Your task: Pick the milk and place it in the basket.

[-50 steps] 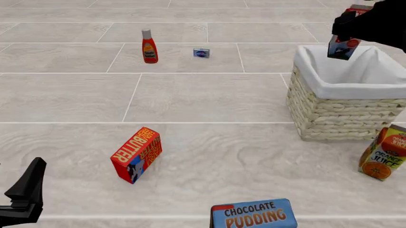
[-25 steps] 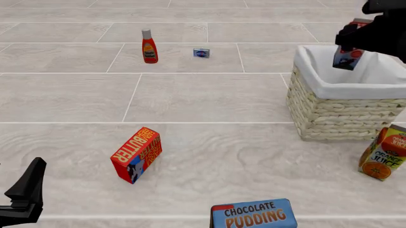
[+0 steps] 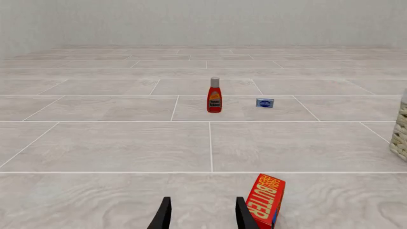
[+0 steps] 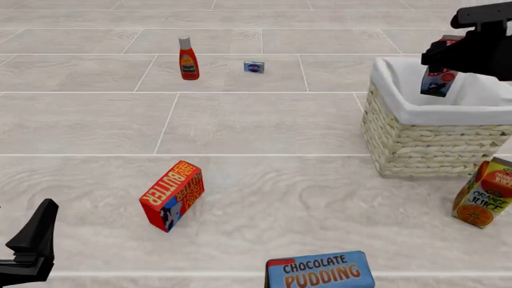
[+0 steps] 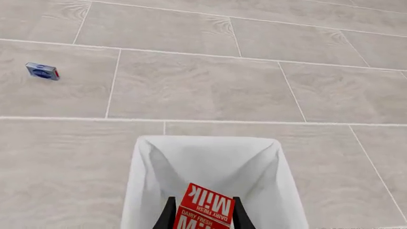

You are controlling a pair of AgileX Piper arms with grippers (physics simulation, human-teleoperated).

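My right gripper (image 4: 445, 57) is shut on the milk (image 4: 438, 81), a narrow red carton with a blue and dark lower part. It holds the carton upright over the basket (image 4: 424, 141), with the carton's lower end below the white liner's rim. In the right wrist view the milk (image 5: 202, 206) sits between my fingers (image 5: 167, 214) above the liner's hollow (image 5: 210, 162). My left gripper (image 3: 202, 214) is open and empty near the front left, low over the floor. It shows as a dark shape in the front view (image 4: 32, 246).
A tilted red butter box (image 4: 172, 194) stands at front left. A chocolate pudding box (image 4: 320, 271) lies at the front edge. An orange juice carton (image 4: 484, 193) stands beside the basket. A red sauce bottle (image 4: 188, 59) and a small blue tin (image 4: 254, 66) are at the back.
My right gripper has moved right and down with the milk, lowering it from above the basket's back rim into the liner's opening. The left arm has not moved.
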